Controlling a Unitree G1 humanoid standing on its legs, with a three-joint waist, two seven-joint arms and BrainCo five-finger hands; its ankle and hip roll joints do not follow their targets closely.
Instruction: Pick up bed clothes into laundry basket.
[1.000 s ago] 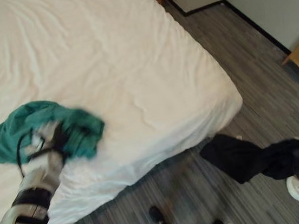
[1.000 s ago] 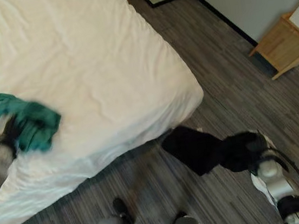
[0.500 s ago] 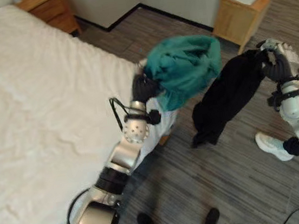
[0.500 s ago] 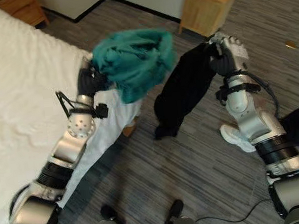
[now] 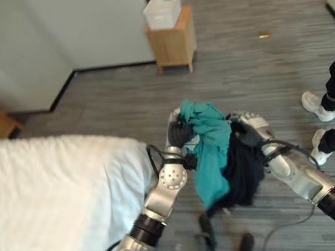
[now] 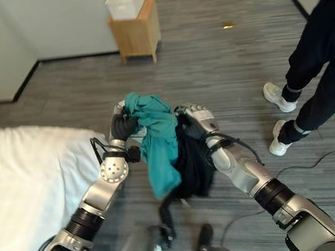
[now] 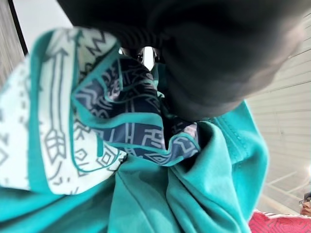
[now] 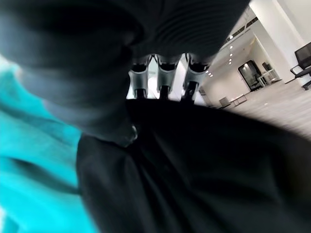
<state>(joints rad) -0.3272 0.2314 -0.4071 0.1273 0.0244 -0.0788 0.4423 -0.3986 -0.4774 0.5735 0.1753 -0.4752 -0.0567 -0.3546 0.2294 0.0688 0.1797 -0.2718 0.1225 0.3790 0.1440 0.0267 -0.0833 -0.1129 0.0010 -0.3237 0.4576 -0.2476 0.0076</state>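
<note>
A robot stands at the corner of a white bed [image 5: 48, 201], looking down at grey wood-look floor. Its left hand [image 5: 179, 133] is closed around a bunched teal garment [image 5: 210, 151], which hangs from the fingers in front of the robot, off the bed. Its right hand [image 5: 245, 129] is closed on a black garment [image 5: 243, 168] that hangs just beside the teal one, the two touching. In the left wrist view, a patterned teal, white and navy cloth [image 7: 97, 126] shows inside the teal bundle.

Half a second ago the two arms were held apart, teal and black cloth hanging separately; now the hands are drawn together. A second ago the teal garment still lay on the bed and the black one hung low over the floor. The whole view has also swung away from the bed toward open floor, so the camera has turned.

Ahead stands a small wooden side table [image 5: 173, 42] with a white bin [image 5: 163, 9] on it. A person's dark legs and white shoes [image 6: 280, 96] stand at the right.

Both garments appear picked up, so carrying and dropping them seems to remain. I can't identify a laundry basket for certain.
</note>
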